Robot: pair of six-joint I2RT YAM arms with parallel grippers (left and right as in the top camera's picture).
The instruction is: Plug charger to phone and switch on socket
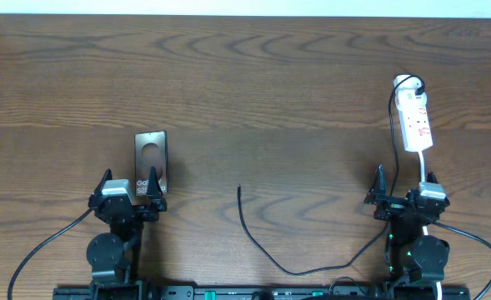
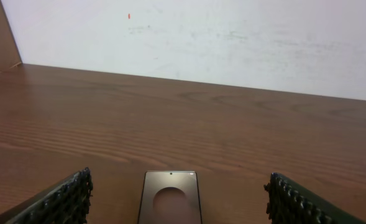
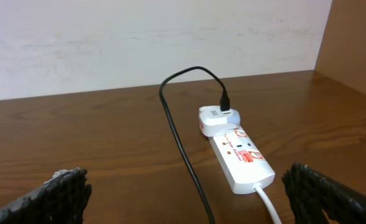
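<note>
The phone [image 1: 151, 154] lies flat on the table, dark face with a round mark up, just ahead of my left gripper [image 1: 129, 187], which is open and empty. In the left wrist view the phone [image 2: 169, 196] sits between the open fingers [image 2: 178, 208]. The charger cable [image 1: 262, 246] runs from a free tip at table centre round to its white plug [image 1: 407, 84] in the socket [image 1: 416, 122]. In the right wrist view the cable [image 3: 179, 140], plug [image 3: 217, 118] and socket [image 3: 242, 158] lie ahead of my open, empty right gripper [image 3: 186, 205], seen in the overhead view [image 1: 403, 190].
The socket's white cord [image 1: 426, 167] runs back toward the right arm base; it also shows in the right wrist view [image 3: 268, 202]. A white wall [image 2: 201, 37] stands at the table's far edge. Thick black robot cables [image 1: 49, 242] trail from both grippers.
</note>
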